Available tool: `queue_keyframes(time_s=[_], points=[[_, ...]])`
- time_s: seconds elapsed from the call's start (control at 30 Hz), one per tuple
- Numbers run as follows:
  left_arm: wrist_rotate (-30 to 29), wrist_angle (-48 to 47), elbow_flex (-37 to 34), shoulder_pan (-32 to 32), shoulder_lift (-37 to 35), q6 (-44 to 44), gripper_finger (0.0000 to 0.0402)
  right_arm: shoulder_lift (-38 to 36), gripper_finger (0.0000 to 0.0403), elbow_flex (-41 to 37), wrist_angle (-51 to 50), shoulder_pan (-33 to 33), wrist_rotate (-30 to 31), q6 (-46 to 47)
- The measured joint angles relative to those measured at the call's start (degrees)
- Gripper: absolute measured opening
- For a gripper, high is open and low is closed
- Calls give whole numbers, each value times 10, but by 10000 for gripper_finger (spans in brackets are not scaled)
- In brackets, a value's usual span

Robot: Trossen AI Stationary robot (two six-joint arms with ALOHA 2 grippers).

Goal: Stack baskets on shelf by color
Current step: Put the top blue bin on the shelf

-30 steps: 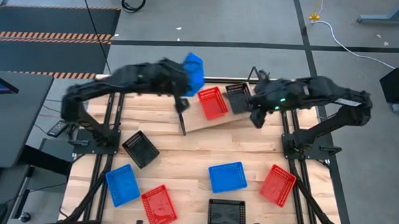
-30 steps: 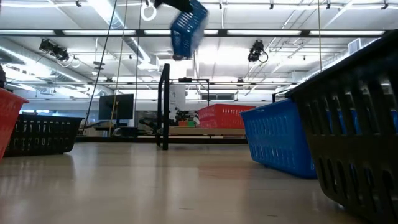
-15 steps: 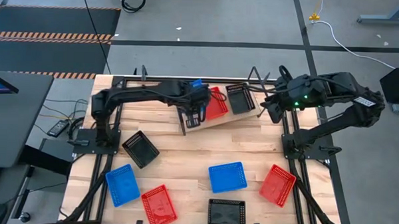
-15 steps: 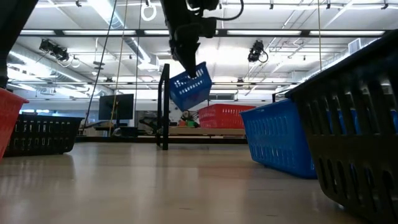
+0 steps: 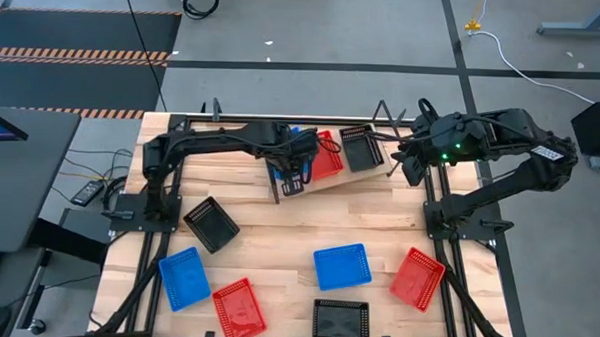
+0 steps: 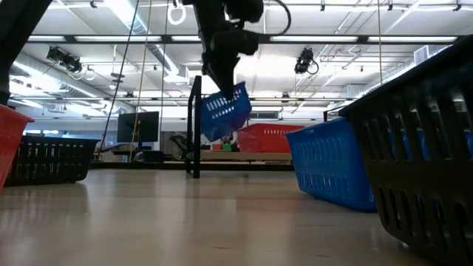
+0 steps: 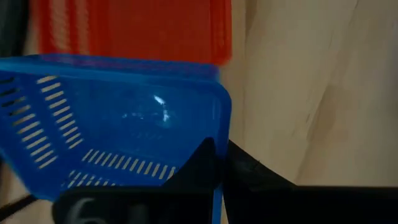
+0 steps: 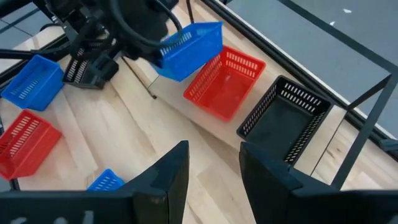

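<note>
The left claw grasps a blue mesh basket by its rim, tilted, just above the shelf beside the red basket. The right wrist view shows the slatted side hidden overhead. The right claw, released, waits beside the shelf.

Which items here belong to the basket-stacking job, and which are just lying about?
Job:
- blue plastic mesh basket held by left gripper
- red mesh basket and black mesh basket on slanted wooden shelf
- six loose baskets on tabletop

Lying about:
- coiled black cable on floor
</note>
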Motion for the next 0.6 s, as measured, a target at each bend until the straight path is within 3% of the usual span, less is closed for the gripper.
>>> queue_keyframes(time_s=[0.3, 0.6], points=[[19, -17, -1, 0, 38, -25, 13, 0, 146, 0, 1, 0, -7, 2], [25, -9, -1, 0, 38, 10, 18, 0, 146, 0, 1, 0, -16, 2]])
